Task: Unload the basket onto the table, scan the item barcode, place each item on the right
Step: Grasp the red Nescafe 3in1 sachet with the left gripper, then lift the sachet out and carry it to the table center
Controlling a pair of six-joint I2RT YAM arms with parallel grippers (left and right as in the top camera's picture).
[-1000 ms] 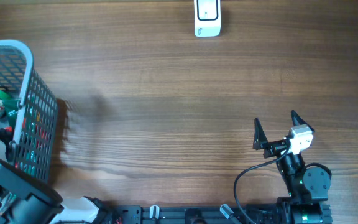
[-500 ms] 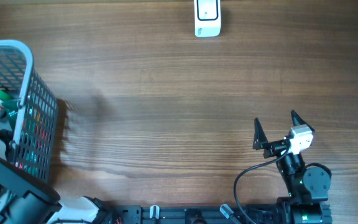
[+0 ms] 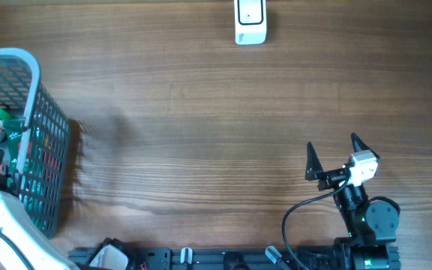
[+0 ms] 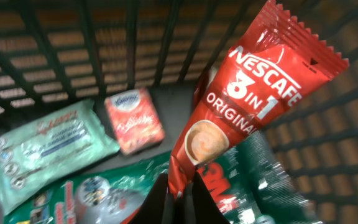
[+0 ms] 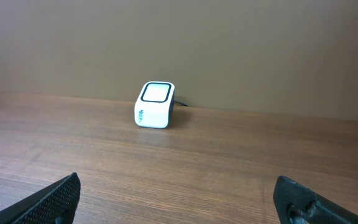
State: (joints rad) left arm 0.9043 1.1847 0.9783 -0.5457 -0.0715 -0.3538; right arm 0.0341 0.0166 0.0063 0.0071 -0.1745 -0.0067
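Left hand point(image 4: 180, 194) tight on the red coffee sachet's point(image 4: 244, 115) lower end, long axis up-right; right hand point(image 5: 176, 186) agape.

The left gripper point(image 4: 180, 199) is mostly cut off by the wrist view's bottom edge. Just beyond the Nescafé 3-in-1 sachet point(image 4: 241, 118) it pinches, a green pack point(image 4: 260, 180) lies half-covered and blurred, its red "3M" lettering partly readable. Overhead, the basket point(image 3: 36, 82) runs off-frame.

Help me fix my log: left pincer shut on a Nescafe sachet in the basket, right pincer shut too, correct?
No: the right pincer is open, fingers spread wide in the right wrist view. The left pincer is shut on the Nescafe sachet in the basket.
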